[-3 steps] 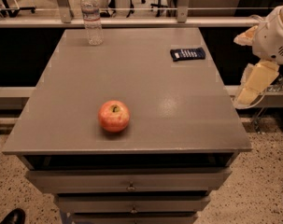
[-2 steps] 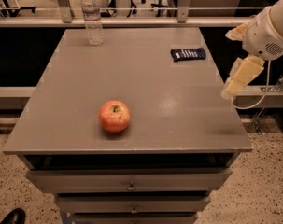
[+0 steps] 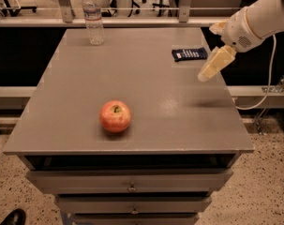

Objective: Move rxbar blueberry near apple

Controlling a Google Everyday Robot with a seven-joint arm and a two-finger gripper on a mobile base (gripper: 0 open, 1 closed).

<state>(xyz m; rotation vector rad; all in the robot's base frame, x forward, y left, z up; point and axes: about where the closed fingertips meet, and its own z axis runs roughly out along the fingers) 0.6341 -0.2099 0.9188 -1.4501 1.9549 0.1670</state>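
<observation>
The rxbar blueberry, a flat dark navy wrapper with pale lettering, lies on the grey table near its far right edge. The apple, red-orange with a yellowish stem patch, sits near the front, left of centre. My gripper hangs on the white arm from the upper right, above the table's right side, just right of and in front of the bar, apart from it. It holds nothing that I can see.
A clear water bottle stands at the far left corner of the table. Drawers run under the front edge. A white cable hangs to the right of the table. A dark shoe shows at bottom left.
The arm has swung left and inward, from beyond the table's right edge to over its right side near the bar. The bar, apple and bottle have not moved.
</observation>
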